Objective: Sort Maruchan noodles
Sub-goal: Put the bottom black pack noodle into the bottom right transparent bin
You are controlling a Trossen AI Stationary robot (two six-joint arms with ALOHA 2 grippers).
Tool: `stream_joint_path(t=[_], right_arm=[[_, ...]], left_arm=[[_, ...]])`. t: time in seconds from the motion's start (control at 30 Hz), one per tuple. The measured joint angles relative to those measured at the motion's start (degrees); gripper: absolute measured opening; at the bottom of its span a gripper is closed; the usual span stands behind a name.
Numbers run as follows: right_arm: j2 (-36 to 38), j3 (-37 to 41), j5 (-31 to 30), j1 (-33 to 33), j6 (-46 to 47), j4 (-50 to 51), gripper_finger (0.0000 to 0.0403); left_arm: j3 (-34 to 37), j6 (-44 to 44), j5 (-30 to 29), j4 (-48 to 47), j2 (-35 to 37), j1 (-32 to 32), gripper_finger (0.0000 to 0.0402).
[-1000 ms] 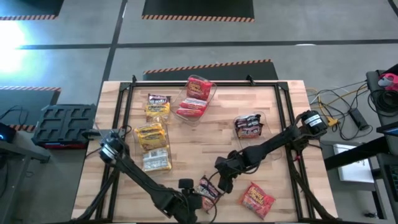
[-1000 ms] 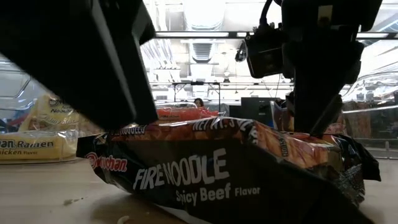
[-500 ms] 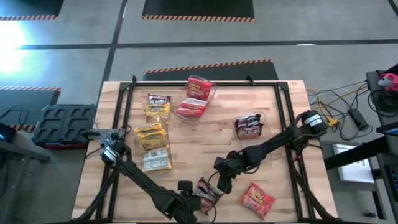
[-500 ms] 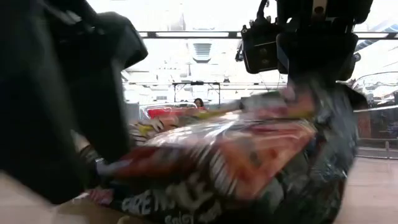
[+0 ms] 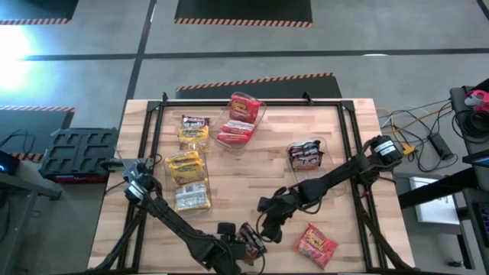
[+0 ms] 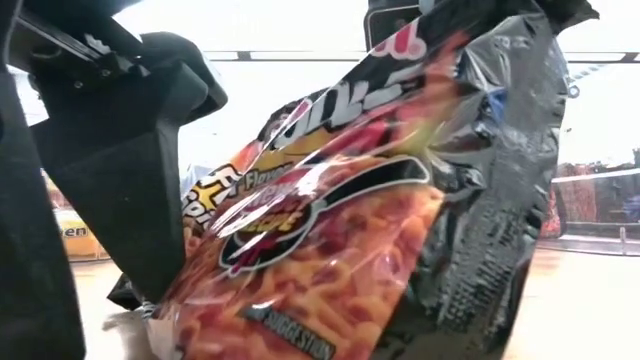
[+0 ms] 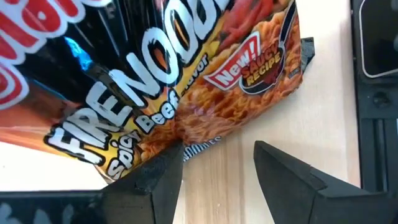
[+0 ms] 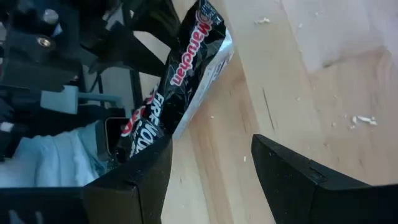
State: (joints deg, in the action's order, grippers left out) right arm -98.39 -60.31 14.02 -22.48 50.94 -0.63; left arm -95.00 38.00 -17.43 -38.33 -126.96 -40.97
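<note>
One packet in play: the dark brown-black crinkly plastic noodle packet (image 5: 250, 238), printed "Fire Noodle Spicy Beef", sits near the front edge of the wooden table (image 5: 252, 179). The low view shows it tipped up on edge, not lying flat.
Why it stands: it looks propped between the two claws and seems to lean towards the left arm's dark housing. Neither claw pinches it.
Left claw (image 7: 217, 165): the fingers are apart over bare wood, and the packet's lower edge is touching or just beside one fingertip. I judge this a nudge to lift an edge off the table so it can be gripped.
Right claw (image 8: 211, 162): the fingers are also apart with nothing between them, just beside the packet on its other side. It is probably placed as a backstop so the slippery wrapper does not skid.
Likely destination: the clear rectangular plastic bin (image 5: 322, 144) on the right side, well apart, which holds other dark packets (image 5: 306, 155).
Red group: red packets (image 5: 241, 114) lie in another clear bin (image 5: 260, 121) at the back middle, and one loose red packet (image 5: 317, 244) lies near the front right, unsorted.
Yellow group: yellow packets (image 5: 187, 166) are gathered on the left side.
Risk: the upright packet may flop flat before either claw closes on it.
</note>
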Motion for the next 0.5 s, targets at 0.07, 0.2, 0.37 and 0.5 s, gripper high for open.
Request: stream_joint_path(t=[0.07, 0.2, 0.37, 0.5], right_arm=[[0.0, 0.0, 0.0, 0.02, 0.04, -0.12, 0.021], [0.0, 0.0, 0.1, 0.11, 0.12, -0.47, 0.021], [0.0, 0.0, 1.61, 0.11, 1.13, -4.88, 0.021], [0.0, 0.0, 1.61, 0.11, 2.97, -4.71, 0.021]], left_arm=[[0.13, -0.02, -0.06, 0.13, 0.0, 0.04, 0.018], [0.33, 0.0, -1.01, 0.2, 0.0, 0.05, 0.018], [0.33, -0.28, -1.58, 0.21, 0.02, 0.42, 0.018], [0.33, -0.66, -1.6, 0.33, 0.02, 0.88, 0.018]])
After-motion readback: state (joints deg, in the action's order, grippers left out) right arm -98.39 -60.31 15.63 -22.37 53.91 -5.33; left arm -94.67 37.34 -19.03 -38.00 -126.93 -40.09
